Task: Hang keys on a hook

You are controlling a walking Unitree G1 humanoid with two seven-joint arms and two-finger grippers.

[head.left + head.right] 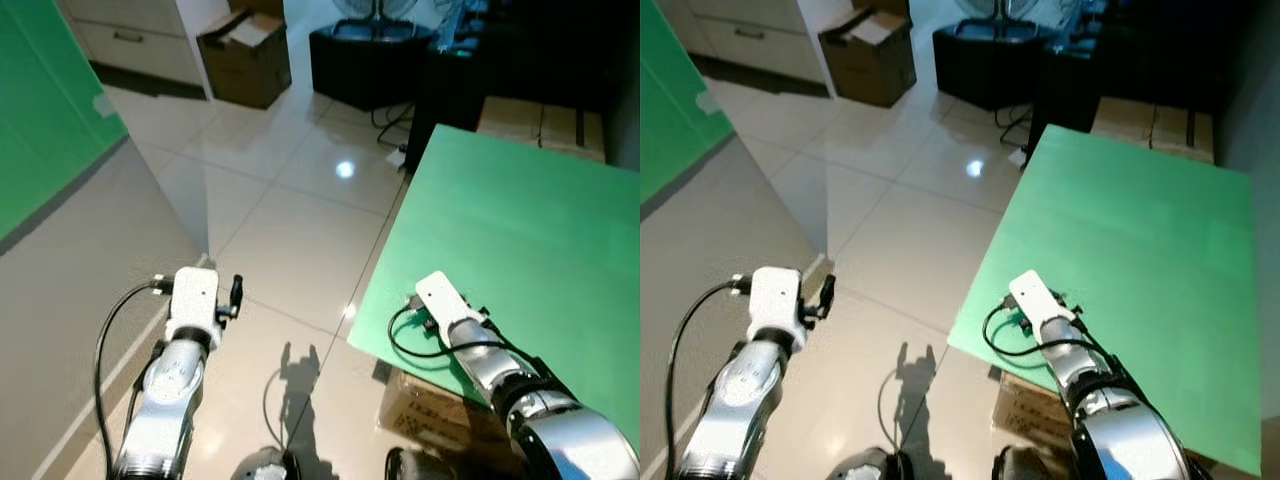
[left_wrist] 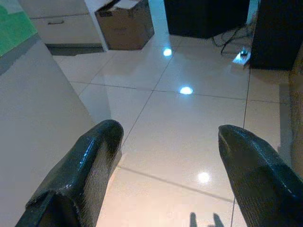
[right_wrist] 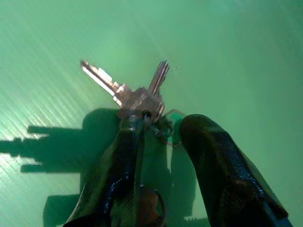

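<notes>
Right gripper at the keys over the green table, left arm raised over the floor.

Eye views — the right gripper sits at the near-left corner of the green table, lower centre of the frame; its fingers are hidden behind the white wrist housing. The left gripper hangs at lower left above the tiled floor, a cardboard box at upper left. Left wrist view — two black fingers spread wide, nothing between them, pale tiles beyond. Right wrist view — the keys are at frame centre, the green surface behind them; the right gripper's fingers are narrowly parted, their tips at the key ring; whether they grip it, I cannot tell.
</notes>
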